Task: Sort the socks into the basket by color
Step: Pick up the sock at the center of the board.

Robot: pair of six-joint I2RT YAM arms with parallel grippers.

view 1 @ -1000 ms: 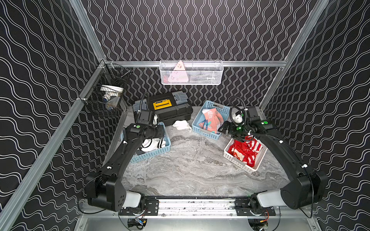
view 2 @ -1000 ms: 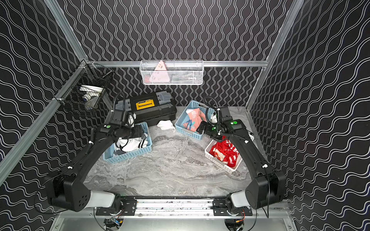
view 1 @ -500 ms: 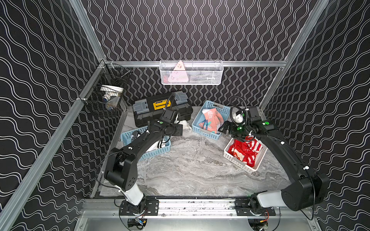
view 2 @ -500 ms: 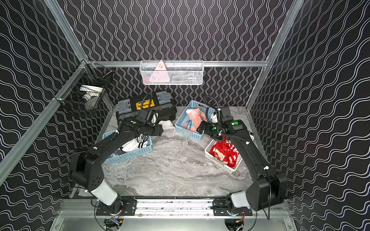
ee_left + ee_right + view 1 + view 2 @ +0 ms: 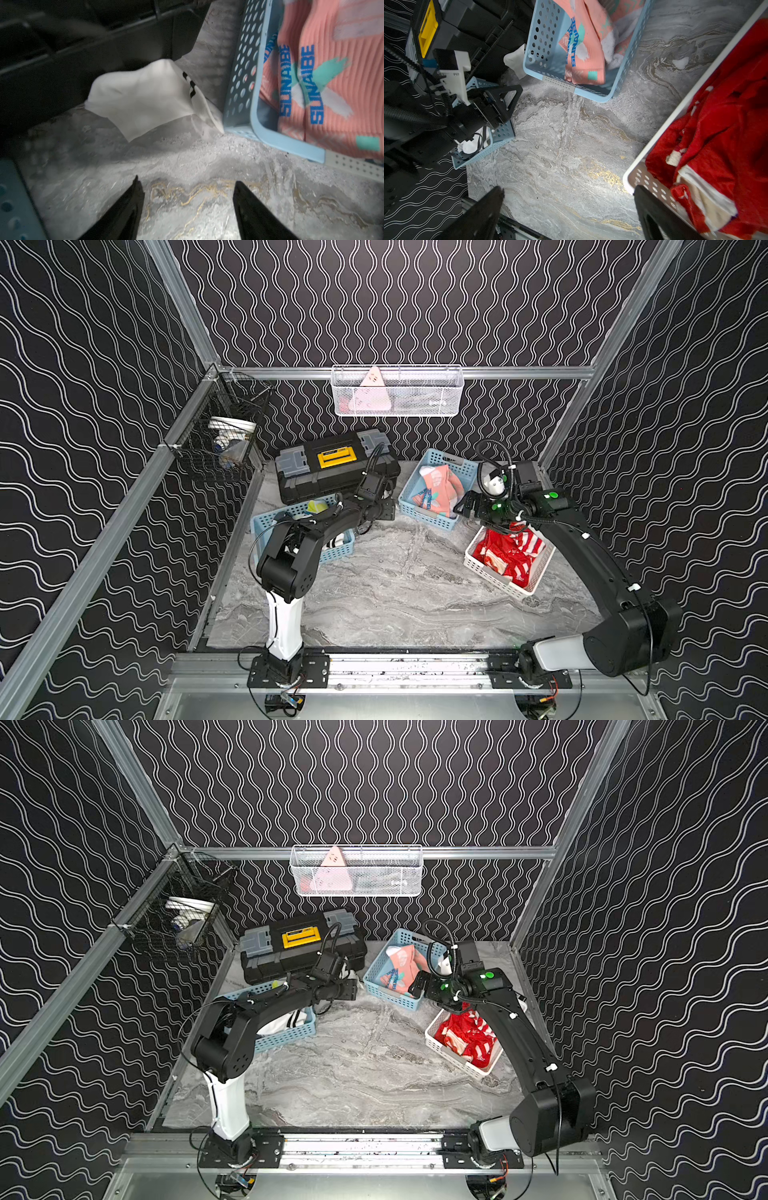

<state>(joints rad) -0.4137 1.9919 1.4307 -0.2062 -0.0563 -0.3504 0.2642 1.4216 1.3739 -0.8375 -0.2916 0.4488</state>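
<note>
On the marble table [image 5: 395, 593], a white basket [image 5: 494, 578] held red socks [image 5: 507, 551], and a blue basket [image 5: 340, 553] on the opposite side held white socks [image 5: 286, 1021]. The right gripper [image 5: 569, 188] hung released above bare table, holding nothing. The left gripper [image 5: 186, 179] was spread too and empty, just short of a loose white sock [image 5: 145, 97]. That sock lay on the table between a black toolbox [image 5: 83, 52] and a second blue basket [image 5: 255, 116] of pink socks [image 5: 332, 83].
</note>
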